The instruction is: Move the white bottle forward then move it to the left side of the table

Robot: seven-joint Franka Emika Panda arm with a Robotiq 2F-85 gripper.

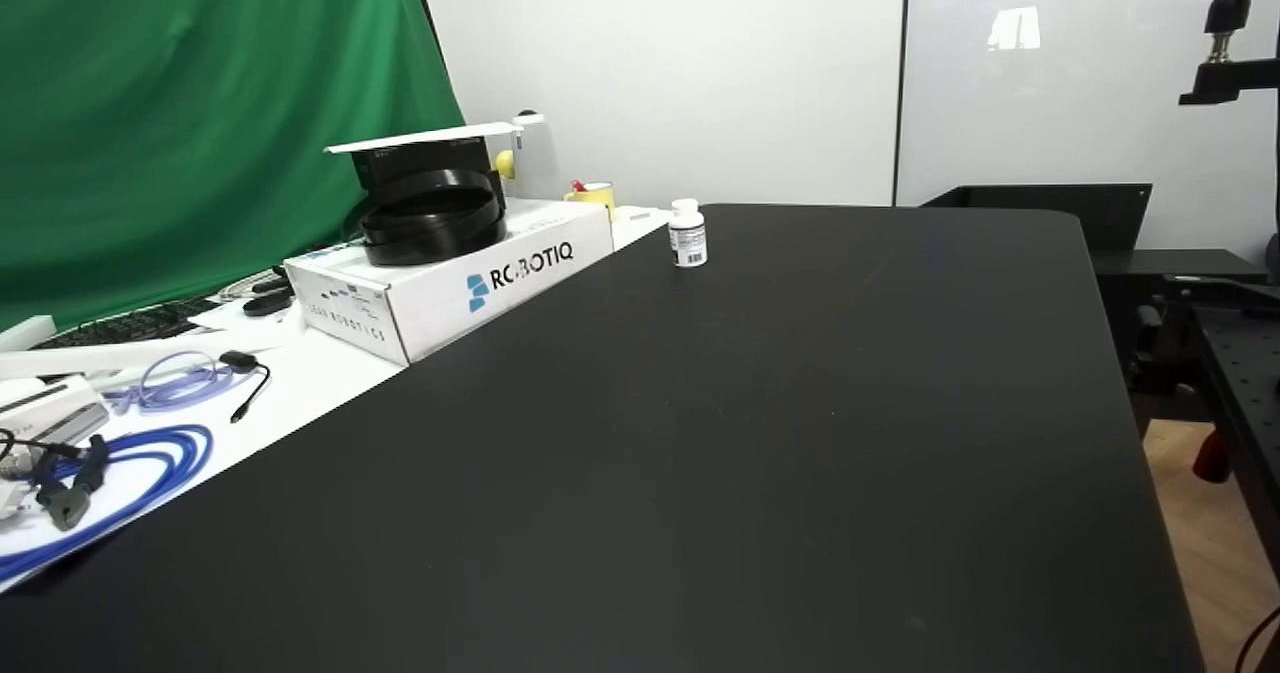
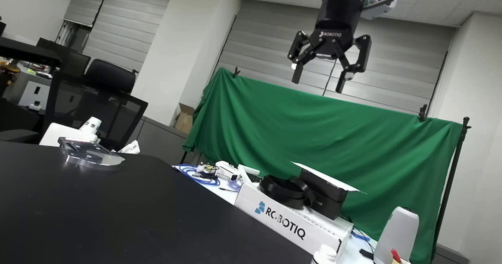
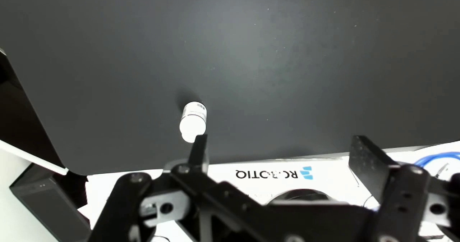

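The white bottle (image 1: pixel 688 235) stands upright on the black table (image 1: pixel 760 433), close to the table's edge beside the large printed box. In an exterior view only its cap and shoulder (image 2: pixel 324 255) show at the bottom border. In the wrist view the bottle (image 3: pixel 193 118) lies just beyond the left fingertip, which hides a little of its cap. My gripper (image 2: pixel 319 79) is open and empty, high above the table. Its spread fingers also show in the wrist view (image 3: pixel 280 146), with nothing between them. The gripper is out of view in an exterior view.
A white Robotiq box (image 1: pixel 500 273) lies along the table's edge, with black rings (image 1: pixel 435 218) on top. Blue cable (image 1: pixel 160 473) and a small yellow object (image 1: pixel 597 196) are on the white surface alongside. A pair of clear safety glasses lies on the table's far end.
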